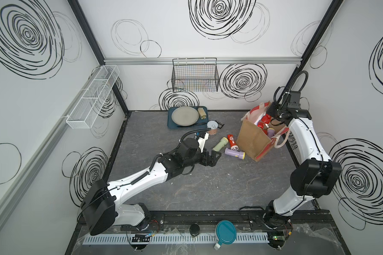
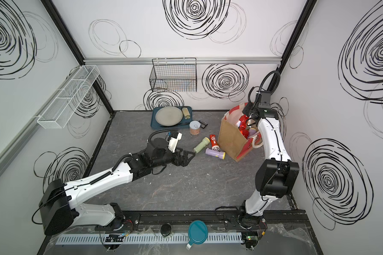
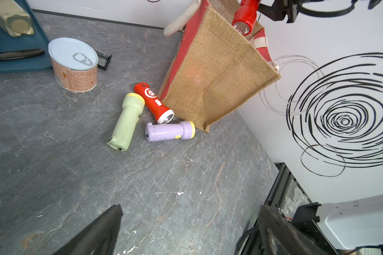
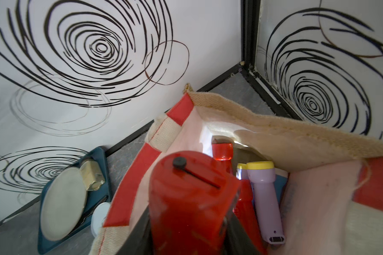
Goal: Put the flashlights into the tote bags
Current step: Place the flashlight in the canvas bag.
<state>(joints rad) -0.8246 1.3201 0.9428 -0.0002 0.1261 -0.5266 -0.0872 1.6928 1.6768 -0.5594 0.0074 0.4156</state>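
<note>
A: Red plastic flashlight, why above the boxy brown jute tote bag?
B: Right gripper clenches it for dropping in. Left gripper gapes toward three plastic flashlights beside it, just right of the tabletop's middle.

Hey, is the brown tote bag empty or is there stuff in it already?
Not empty. Inside the tote bag lie a lilac flashlight and red flashlights.

No legible words. Only sign: a white round emblem on the orange-red flashlight just beside the bag. Label print on the tin near the bag is too small to read.
</note>
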